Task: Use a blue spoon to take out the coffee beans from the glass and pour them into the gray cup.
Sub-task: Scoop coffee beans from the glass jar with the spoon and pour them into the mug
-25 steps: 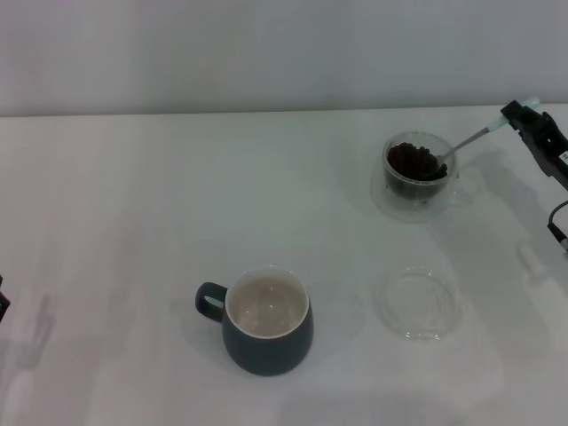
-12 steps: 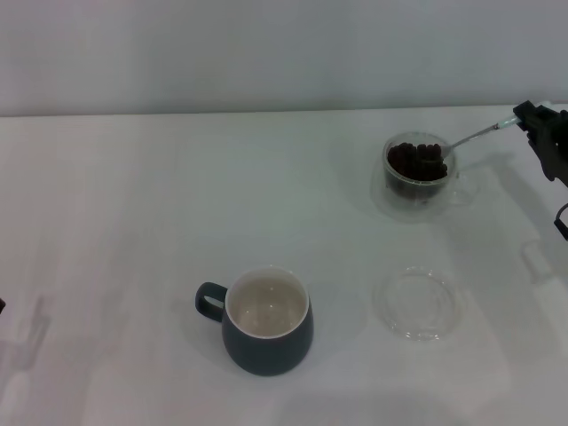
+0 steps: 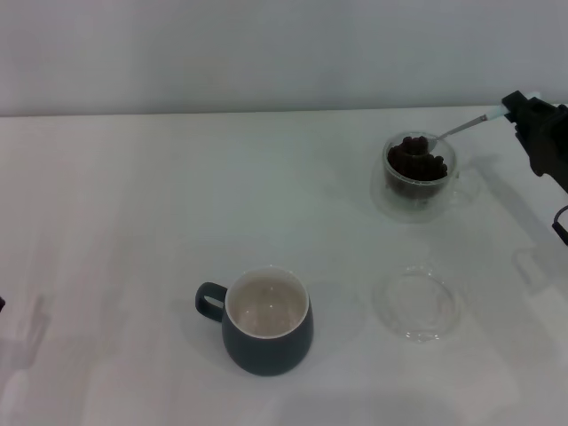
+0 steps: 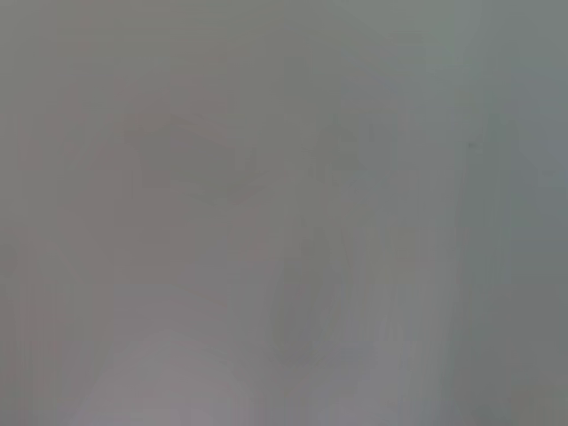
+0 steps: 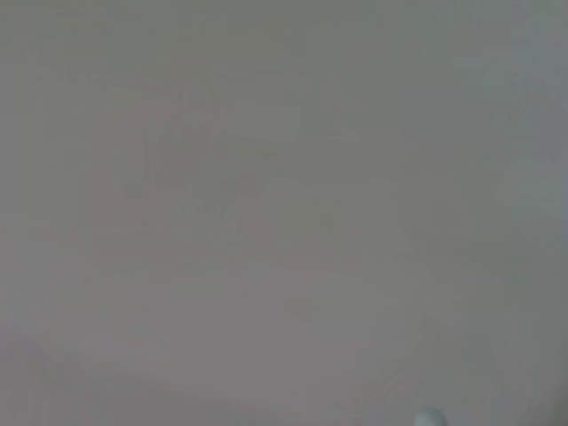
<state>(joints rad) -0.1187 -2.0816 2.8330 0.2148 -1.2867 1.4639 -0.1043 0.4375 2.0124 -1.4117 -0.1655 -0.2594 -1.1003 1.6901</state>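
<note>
The clear glass stands at the back right of the white table, holding dark coffee beans. My right gripper at the right edge is shut on the pale handle of the blue spoon. The spoon slants down to the left, and its silver bowl sits at the glass's rim with a few beans on it. The gray cup with a cream inside stands at the front centre, handle to the left. The left gripper is out of view.
A flat shallow clear glass dish lies on the table to the right of the gray cup, in front of the glass. A pale wall runs along the table's far edge. Both wrist views show only plain grey.
The spoon's bowl has come up out of the beans to the glass's rim with a few beans on it. My right gripper has risen slightly.
</note>
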